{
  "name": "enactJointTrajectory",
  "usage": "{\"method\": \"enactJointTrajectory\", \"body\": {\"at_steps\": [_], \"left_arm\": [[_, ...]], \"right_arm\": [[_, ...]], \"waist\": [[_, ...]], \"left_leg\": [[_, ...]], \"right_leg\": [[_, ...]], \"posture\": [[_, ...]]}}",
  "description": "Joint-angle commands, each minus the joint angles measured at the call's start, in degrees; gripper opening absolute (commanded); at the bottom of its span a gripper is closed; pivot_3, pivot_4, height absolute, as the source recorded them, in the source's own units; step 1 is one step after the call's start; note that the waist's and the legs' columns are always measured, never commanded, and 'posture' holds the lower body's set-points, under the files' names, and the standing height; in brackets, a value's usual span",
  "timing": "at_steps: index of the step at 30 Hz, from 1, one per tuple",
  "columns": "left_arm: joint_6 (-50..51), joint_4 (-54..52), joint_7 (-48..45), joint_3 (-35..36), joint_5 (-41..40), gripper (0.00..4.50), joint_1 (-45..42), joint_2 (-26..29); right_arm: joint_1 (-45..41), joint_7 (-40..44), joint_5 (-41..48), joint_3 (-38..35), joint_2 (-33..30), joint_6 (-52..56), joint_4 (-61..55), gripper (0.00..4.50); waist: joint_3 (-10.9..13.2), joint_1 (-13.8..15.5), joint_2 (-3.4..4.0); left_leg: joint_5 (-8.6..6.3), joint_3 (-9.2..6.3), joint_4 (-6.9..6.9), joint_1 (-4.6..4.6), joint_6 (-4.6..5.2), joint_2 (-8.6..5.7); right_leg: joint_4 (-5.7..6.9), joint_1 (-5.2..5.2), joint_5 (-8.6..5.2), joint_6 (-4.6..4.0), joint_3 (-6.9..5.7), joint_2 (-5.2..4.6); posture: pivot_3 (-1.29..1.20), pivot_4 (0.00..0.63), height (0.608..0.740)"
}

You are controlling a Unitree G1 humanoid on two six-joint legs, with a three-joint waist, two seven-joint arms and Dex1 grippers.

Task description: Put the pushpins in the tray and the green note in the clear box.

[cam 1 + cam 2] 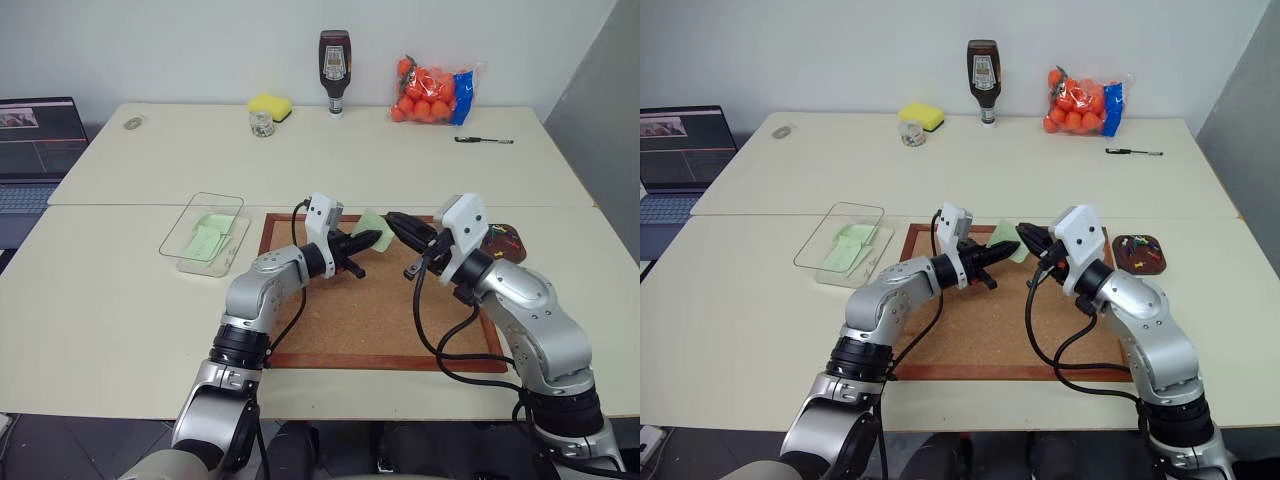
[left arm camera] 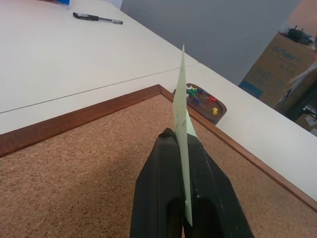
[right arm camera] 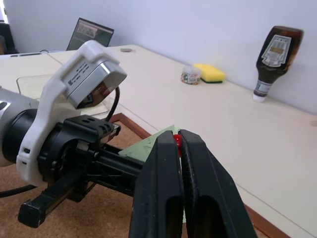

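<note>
Over the back edge of the corkboard, my left gripper [image 1: 374,240] is shut on the green note [image 2: 181,89], which stands edgewise between its fingers. My right gripper [image 3: 177,135] faces it tip to tip, shut on a red pushpin [image 3: 176,140] right against the note [image 3: 148,146]. The small dark brown tray [image 1: 520,250] sits beside the board's right back corner with several coloured pushpins [image 2: 200,96] in it. The clear box [image 1: 190,225] lies left of the board and holds pale green slips.
The wood-framed corkboard [image 1: 380,305] lies under both grippers. At the table's far side stand a yellow sponge [image 1: 270,104], a small jar [image 1: 261,123], a brown bottle [image 1: 334,70], a bag of oranges [image 1: 430,90] and a pen [image 1: 485,140]. A laptop [image 1: 35,150] sits far left.
</note>
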Motion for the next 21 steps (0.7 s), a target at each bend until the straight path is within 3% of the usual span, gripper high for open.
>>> {"method": "enactJointTrajectory", "body": {"at_steps": [1,8,21], "left_arm": [[-0.78,-1.95,0.49,1.46,-0.68,0.04,-0.41,0.17],[1.58,-8.58,0.36,3.65,-2.84,0.04,0.05,3.43],[0.91,-12.41,-0.01,1.49,-1.79,0.04,1.84,5.67]], "right_arm": [[1.2,-3.02,2.03,-6.96,-1.05,2.23,-3.14,0.0],[4.25,-8.15,-1.75,-15.53,-5.87,4.06,6.12,0.0],[-4.01,-10.74,-5.52,-15.85,-8.97,1.67,33.14,0.0]], "waist": [[0.0,0.04,0.0],[0.0,0.02,0.0],[0.0,-0.05,0.0]], "left_leg": [[0.0,0.0,0.0,0.0,0.0,0.0],[0.0,0.03,-0.01,0.0,0.0,0.0],[0.01,0.16,-0.02,0.02,0.03,0.01]], "right_leg": [[0.0,0.0,0.0,0.0,0.0,0.0],[0.0,0.0,0.0,0.0,0.01,0.0],[0.05,0.0,0.0,-0.01,0.1,0.0]], "posture": [[0.0,0.15,0.74],[0.0,0.15,0.74],[0.0,0.15,0.74]]}}
